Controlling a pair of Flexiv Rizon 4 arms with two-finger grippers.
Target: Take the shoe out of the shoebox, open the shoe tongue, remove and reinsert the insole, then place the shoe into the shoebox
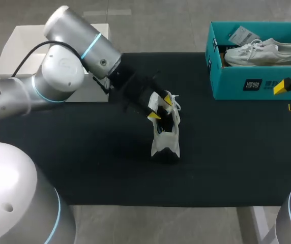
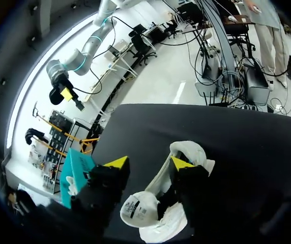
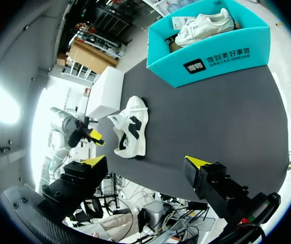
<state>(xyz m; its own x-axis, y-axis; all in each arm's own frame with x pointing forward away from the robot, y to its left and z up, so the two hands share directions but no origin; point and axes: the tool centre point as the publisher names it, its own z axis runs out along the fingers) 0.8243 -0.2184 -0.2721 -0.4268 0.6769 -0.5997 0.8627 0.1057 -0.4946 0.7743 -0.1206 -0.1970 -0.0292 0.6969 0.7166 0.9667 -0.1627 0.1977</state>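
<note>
A white shoe (image 1: 166, 136) stands upright on the black mat (image 1: 84, 162), toe toward the back edge. My left gripper (image 1: 159, 108) is down at the shoe's opening. In the left wrist view the gripper (image 2: 148, 162) is open. One finger (image 2: 188, 185) is set into the shoe (image 2: 186, 152), and a white flap with a label (image 2: 135, 213) lies between the fingers. My right gripper (image 1: 288, 97) hangs open and empty in front of the teal shoebox (image 1: 237, 84). The right wrist view shows the gripper (image 3: 146, 162) well short of the shoe (image 3: 131, 129).
The shoebox (image 3: 211, 61) at the back right holds a second white shoe (image 1: 262, 52) and a paper tag. A white box (image 1: 18, 51) stands at the back left beside the mat. Bare mat lies between the shoe and the shoebox.
</note>
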